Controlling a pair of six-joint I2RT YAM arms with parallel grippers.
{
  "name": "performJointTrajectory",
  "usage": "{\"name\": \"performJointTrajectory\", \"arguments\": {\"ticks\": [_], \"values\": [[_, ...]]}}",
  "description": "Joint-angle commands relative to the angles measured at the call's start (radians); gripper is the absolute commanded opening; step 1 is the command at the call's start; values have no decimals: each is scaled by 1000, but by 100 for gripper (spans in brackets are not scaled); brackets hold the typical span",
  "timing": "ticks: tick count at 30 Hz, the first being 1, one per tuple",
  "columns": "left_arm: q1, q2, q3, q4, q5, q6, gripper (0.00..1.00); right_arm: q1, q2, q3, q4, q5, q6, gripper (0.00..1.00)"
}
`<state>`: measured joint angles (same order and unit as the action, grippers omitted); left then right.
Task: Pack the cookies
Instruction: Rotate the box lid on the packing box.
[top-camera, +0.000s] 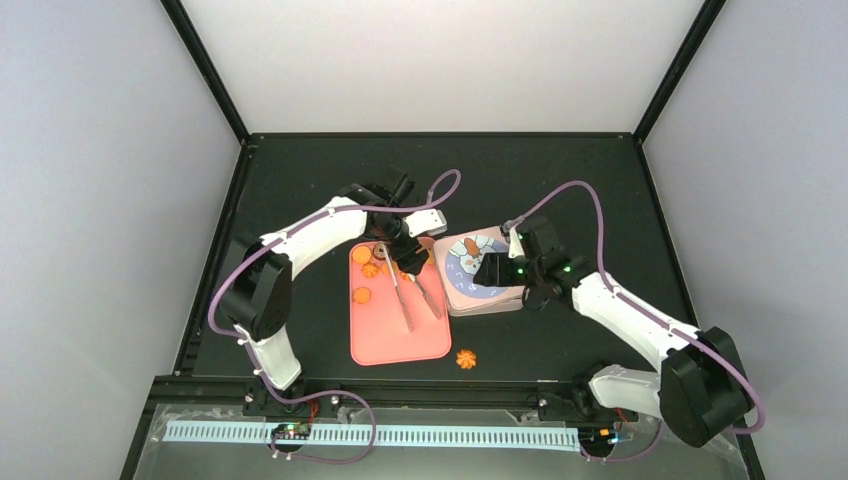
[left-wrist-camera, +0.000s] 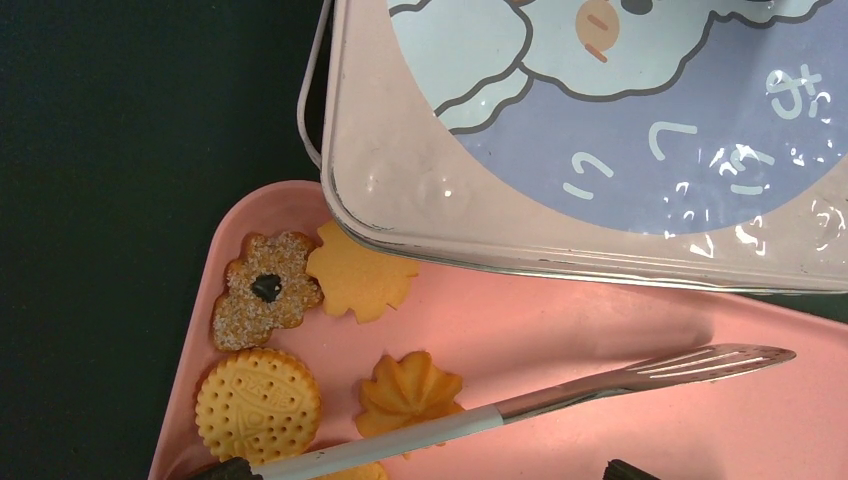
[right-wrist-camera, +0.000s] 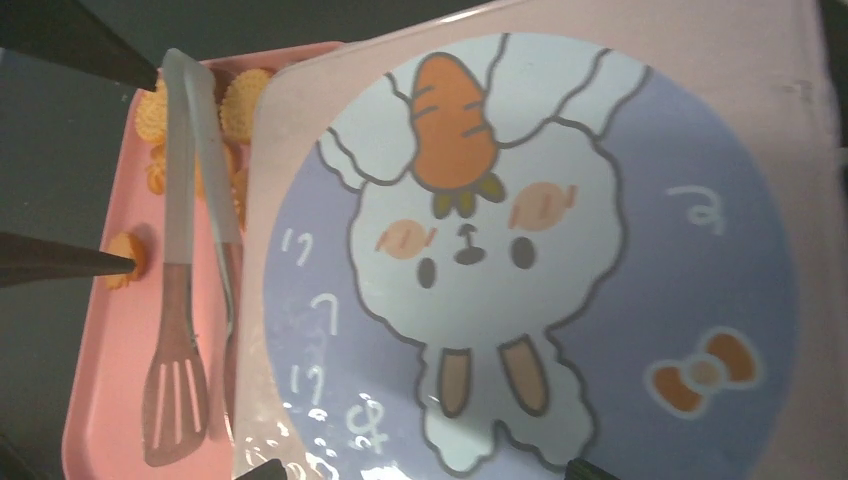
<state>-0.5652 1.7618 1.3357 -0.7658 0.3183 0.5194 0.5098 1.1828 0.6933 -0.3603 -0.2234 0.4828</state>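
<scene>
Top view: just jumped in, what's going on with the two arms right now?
Packing looks barely begun. The left gripper hangs open over the cookie end of the pink tray, one finger by the handle of the tongs, which lie flat on the tray, ungripped. The right gripper is open above the bunny-print tin lid, clear of its edges. Several cookies sit on the tray; a loose cookie lies just off its near corner.

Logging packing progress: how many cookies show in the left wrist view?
5, all on the pink tray: brown flower, flat orange flower beside it, round biscuit, swirled one, and a sliver at the bottom edge. The tin may hide more.
</scene>
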Motion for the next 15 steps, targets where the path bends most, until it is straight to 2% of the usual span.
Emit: {"name": "performJointTrajectory", "arguments": {"ticks": [1,15], "values": [[-5,9,17,-9,7,-1,92,33,22,14,39,-4,39,74],[-5,13,-25,2,1,-1,91,32,-14,106,-97,170,-41,75]]}}
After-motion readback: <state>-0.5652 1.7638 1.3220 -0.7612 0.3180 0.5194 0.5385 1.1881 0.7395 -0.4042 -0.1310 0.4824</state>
